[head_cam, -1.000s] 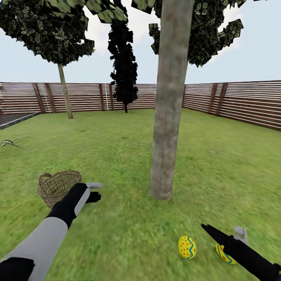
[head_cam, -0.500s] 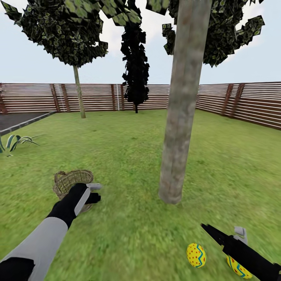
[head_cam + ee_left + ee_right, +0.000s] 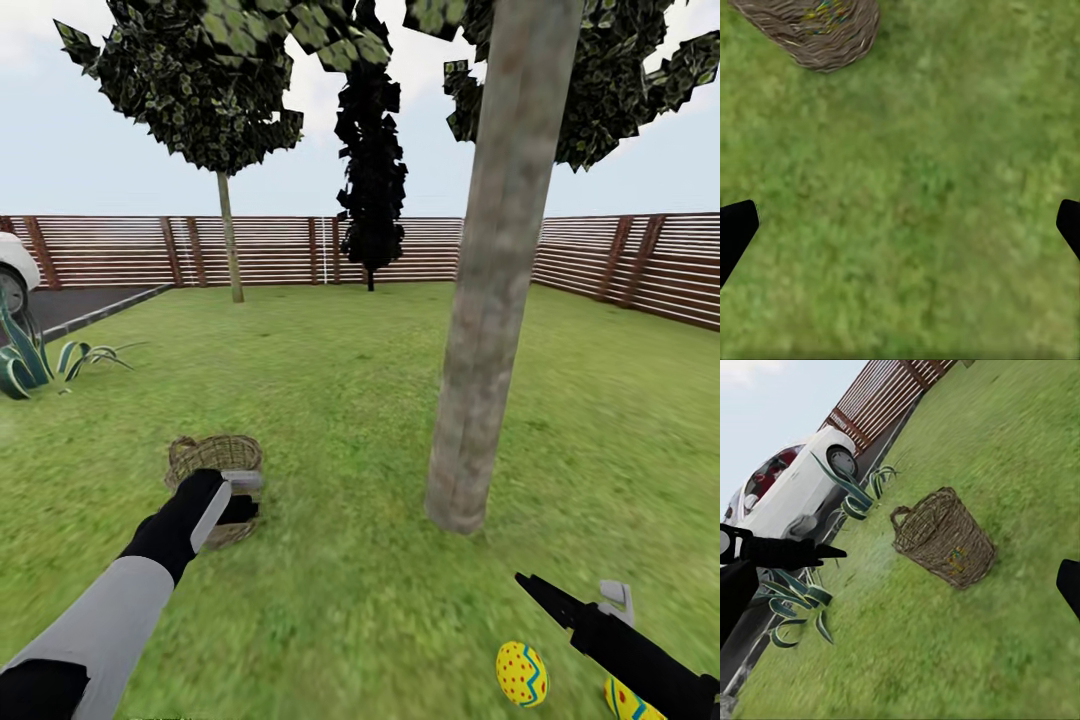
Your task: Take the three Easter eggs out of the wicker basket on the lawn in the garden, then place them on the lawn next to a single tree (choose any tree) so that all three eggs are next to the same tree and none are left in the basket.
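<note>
On the lawn (image 3: 330,400), the wicker basket (image 3: 222,462) stands just beyond the left gripper (image 3: 243,494), whose fingers (image 3: 735,232) are wide apart and empty, then comes the tree (image 3: 490,330), and two Easter eggs (image 3: 522,673) lie beside the right gripper (image 3: 612,597), whose opening I cannot tell.

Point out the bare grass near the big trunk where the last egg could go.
Bare grass lies between the trunk and the basket, and right of the trunk toward the fence. It is more crowded in front of the trunk on the right, where two eggs lie by the right arm.
</note>
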Tool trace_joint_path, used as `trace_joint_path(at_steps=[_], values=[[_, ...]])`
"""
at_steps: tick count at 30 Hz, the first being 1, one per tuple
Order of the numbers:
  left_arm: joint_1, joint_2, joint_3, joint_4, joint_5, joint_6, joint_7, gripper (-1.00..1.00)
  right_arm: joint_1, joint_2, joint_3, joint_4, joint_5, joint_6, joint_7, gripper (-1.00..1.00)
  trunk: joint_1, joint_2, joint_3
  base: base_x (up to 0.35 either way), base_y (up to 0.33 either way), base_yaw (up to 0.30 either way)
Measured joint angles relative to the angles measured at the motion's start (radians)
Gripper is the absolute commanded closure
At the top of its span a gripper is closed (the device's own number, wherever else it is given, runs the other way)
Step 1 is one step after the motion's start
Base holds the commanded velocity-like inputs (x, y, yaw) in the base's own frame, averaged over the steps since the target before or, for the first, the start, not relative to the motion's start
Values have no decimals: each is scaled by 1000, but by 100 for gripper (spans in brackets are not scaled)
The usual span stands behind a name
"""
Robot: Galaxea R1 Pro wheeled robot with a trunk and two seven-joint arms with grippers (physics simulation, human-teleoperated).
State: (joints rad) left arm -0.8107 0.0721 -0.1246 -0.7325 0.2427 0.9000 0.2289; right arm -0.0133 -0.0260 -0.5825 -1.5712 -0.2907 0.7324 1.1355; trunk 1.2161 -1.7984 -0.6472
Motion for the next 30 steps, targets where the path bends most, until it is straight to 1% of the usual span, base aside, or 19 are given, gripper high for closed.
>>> trace_joint_path(at_steps=[19,30], values=[[0,0,0,0,0,2,0,-100,0,0,0,0,-1,-1,0,-100,-73,133,60,0,0,107],[0,0,1,0,0,12,0,-100,1,1,0,-1,-6,-1,0,-100,-115,210,94,0,0,22]])
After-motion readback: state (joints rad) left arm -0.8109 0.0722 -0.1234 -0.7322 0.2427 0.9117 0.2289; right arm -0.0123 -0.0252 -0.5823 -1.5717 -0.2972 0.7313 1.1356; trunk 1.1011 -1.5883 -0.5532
